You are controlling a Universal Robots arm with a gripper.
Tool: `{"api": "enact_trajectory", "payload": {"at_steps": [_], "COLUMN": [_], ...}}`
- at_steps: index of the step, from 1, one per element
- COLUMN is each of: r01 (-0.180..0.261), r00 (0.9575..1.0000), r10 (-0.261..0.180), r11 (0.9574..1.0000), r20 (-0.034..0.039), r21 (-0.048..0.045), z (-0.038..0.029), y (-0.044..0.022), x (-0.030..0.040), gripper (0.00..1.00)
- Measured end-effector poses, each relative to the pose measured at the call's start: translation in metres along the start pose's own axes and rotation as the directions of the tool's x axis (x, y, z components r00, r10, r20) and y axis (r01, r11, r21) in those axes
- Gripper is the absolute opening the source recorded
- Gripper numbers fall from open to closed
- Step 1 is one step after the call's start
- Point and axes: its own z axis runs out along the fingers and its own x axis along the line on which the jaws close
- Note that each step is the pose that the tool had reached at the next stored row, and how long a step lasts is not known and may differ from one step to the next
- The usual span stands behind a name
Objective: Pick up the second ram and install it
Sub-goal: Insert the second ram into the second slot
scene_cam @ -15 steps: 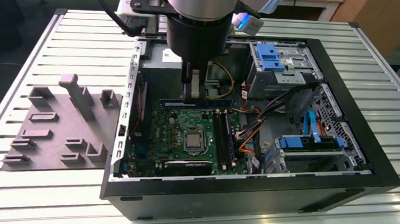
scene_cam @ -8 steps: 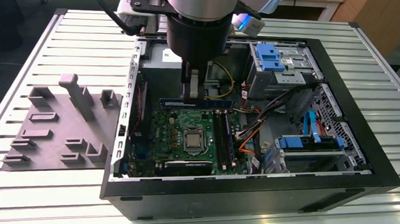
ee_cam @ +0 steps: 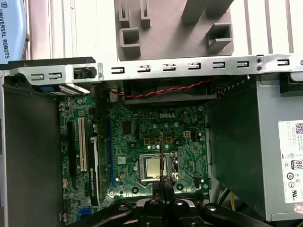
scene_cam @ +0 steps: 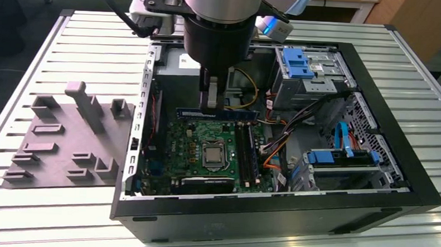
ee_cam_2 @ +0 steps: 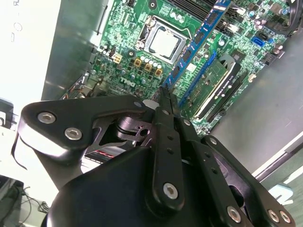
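The gripper [scene_cam: 214, 103] reaches down into the open computer case [scene_cam: 396, 181], its two fingers closed together and clamped on the upper long edge of the second ram [scene_cam: 240, 115]. The landmark is the processor socket [scene_cam: 214, 155], a square metal frame at the middle of the green motherboard [scene_cam: 176, 146]. In the exterior view the stick hangs directly below the fingertips, long edge level and raised off the board, on the far side of the socket. It extends further to the exterior view's right of the fingers than to the left. In the second wrist view the gripper [ee_cam_2: 165, 97] grips near the middle of the ram [ee_cam_2: 199, 42], whose blue-green face with dark chips runs away from the fingertips and passes just beside the socket [ee_cam_2: 163, 42]. In the first wrist view the ram [ee_cam: 162, 151] is seen edge-on as a thin line rising from the gripper [ee_cam: 163, 184] across the socket [ee_cam: 154, 166]. The long black memory slots [scene_cam: 245, 152] lie just beside the socket on the exterior view's right and run crosswise to the held stick. The grey moulded tray [scene_cam: 63, 144] sits well apart from the socket, outside the case wall on the exterior view's left.
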Motion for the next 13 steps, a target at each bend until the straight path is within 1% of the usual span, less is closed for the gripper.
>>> {"api": "enact_trajectory", "payload": {"at_steps": [7, 13], "r01": [-0.039, -0.081], "r00": [0.9992, 0.9967], "r10": [0.039, 0.081], "r11": [0.9992, 0.9967], "r20": [0.0017, 0.0037], "r21": [0.0012, 0.0024], "z": [0.0000, 0.0001], "y": [0.0000, 0.0000], "x": [0.0000, 0.0000], "gripper": [0.11, 0.11]}}
